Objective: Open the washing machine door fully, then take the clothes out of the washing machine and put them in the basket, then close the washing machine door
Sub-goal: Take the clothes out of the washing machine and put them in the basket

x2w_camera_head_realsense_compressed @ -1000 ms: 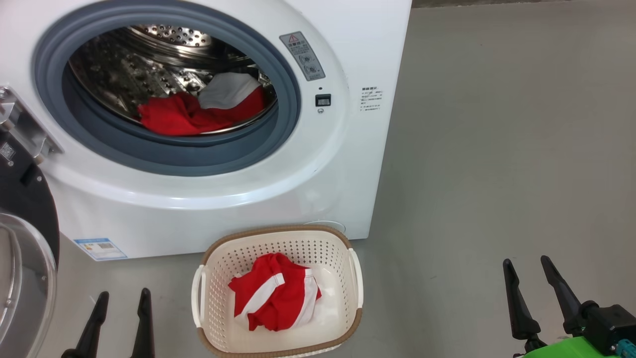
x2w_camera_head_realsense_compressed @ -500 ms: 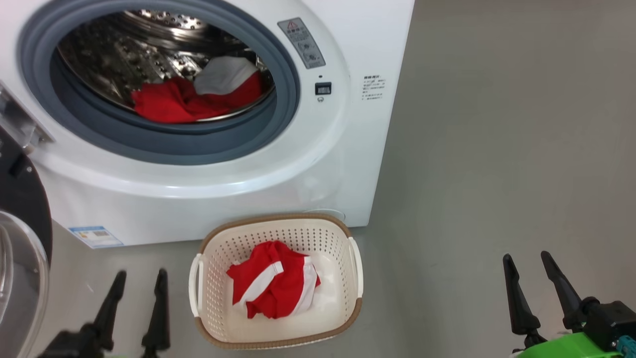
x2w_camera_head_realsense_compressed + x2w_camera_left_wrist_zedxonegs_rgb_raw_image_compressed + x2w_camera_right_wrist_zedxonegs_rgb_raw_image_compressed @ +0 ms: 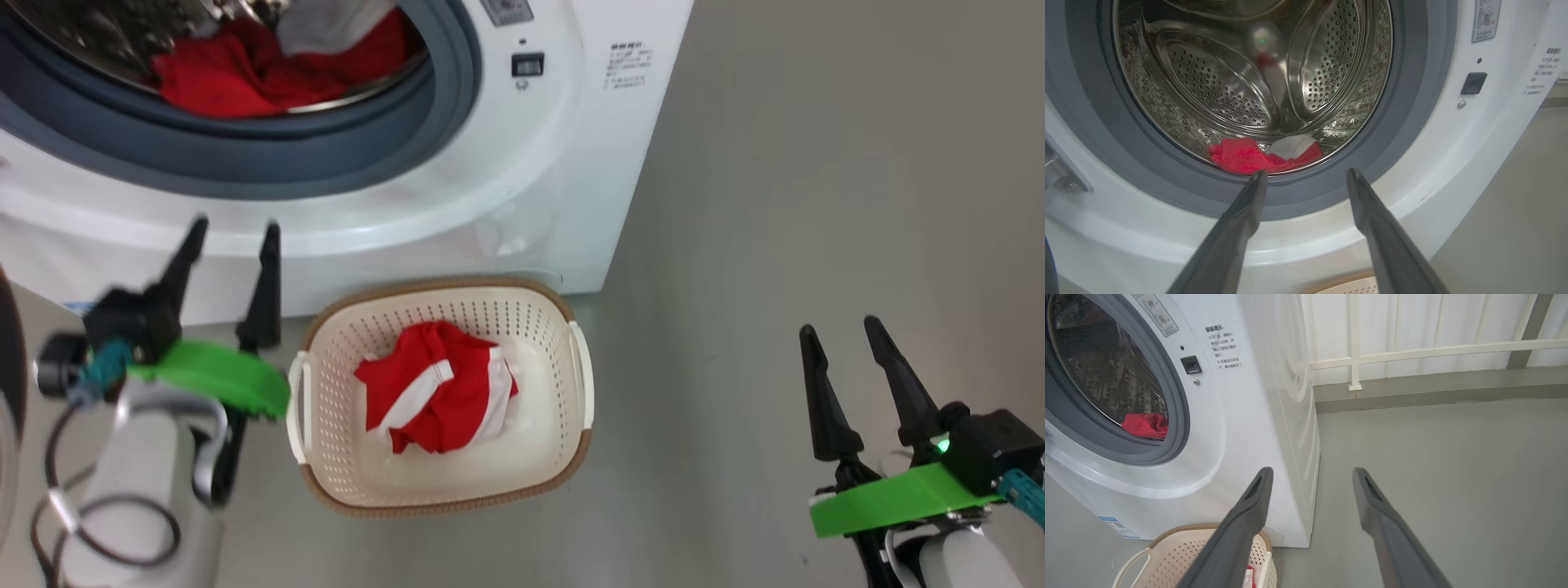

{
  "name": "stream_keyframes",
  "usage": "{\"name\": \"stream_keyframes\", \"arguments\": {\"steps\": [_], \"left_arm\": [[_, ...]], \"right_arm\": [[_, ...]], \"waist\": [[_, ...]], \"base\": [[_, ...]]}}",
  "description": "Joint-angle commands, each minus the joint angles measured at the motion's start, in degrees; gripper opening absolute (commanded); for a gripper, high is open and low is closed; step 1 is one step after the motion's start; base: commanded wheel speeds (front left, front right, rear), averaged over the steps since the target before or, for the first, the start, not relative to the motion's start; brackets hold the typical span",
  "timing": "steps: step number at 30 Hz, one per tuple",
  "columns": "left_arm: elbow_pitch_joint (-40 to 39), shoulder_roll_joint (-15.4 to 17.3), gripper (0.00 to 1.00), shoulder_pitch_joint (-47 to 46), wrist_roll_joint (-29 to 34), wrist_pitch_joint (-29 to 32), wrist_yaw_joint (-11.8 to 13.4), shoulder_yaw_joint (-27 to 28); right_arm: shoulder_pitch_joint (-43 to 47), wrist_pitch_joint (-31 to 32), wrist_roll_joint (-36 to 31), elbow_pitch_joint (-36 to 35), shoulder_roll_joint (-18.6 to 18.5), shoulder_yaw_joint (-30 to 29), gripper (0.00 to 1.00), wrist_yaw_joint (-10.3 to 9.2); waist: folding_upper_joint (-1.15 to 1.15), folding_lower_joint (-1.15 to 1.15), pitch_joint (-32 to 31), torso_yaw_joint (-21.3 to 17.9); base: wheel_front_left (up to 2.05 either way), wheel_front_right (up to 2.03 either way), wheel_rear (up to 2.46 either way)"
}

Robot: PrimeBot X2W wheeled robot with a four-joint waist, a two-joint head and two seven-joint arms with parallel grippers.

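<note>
**A:** Two lots of clothes (image 3: 245, 77) here: a red and white heap inside the washing machine (image 3: 531, 180), plus a red striped garment (image 3: 433, 392) in the basket (image 3: 445, 287), which sits on the floor (image 3: 775, 163) right against the machine's front.

**B:** And the grippers?

**A:** The left gripper (image 3: 236, 224) is spread wide and empty, just below the opening and pointing at it. The right gripper (image 3: 840, 325) is spread too, holding nothing, well right of the basket.

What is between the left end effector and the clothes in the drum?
Only the grey door seal separates the left end effector from the clothes, in the left wrist view.
</note>
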Motion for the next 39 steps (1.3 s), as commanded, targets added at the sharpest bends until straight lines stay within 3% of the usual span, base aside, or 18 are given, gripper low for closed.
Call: {"name": "stream_keyframes", "arguments": {"steps": [1, 10, 21, 29, 39], "left_arm": [[-0.56, 2.18, 1.00, -1.85, 0.51, 0.06, -0.23, 1.55], [11.61, 4.51, 1.00, -21.30, 1.94, 2.45, -0.18, -0.07], [27.12, 9.29, 1.00, -37.41, 3.05, 5.11, 1.43, -0.52], [35.74, 12.07, 1.00, -44.00, 3.05, 6.38, 2.93, -0.67], [39.85, 14.42, 1.00, -46.87, 3.90, 6.76, 4.83, -2.06]], "right_arm": [[-1.36, -0.37, 0.24, -1.52, -0.62, 1.58, 1.00, 0.36], [-5.84, -0.37, 1.38, -2.10, -0.62, 2.89, 1.00, 0.36], [-8.82, -0.37, 3.50, -2.50, -0.62, 5.17, 1.00, 0.36], [-9.50, -0.37, 4.62, -2.88, -0.62, 6.95, 1.00, 0.36], [-9.11, -0.37, 5.23, -3.44, -0.62, 7.30, 1.00, 0.36]], "waist": [[0.00, 0.00, 3.88, -0.79], [0.00, 0.00, 11.76, -2.70], [0.00, 0.00, 18.09, -5.75], [0.00, 0.00, 19.33, -8.76], [0.00, 0.00, 20.16, -10.41]], "base": [[0.00, 0.00, 0.00], [0.00, 0.00, 0.00], [0.00, 0.00, 0.00], [0.00, 0.00, 0.00], [0.00, 0.00, 0.00]]}}
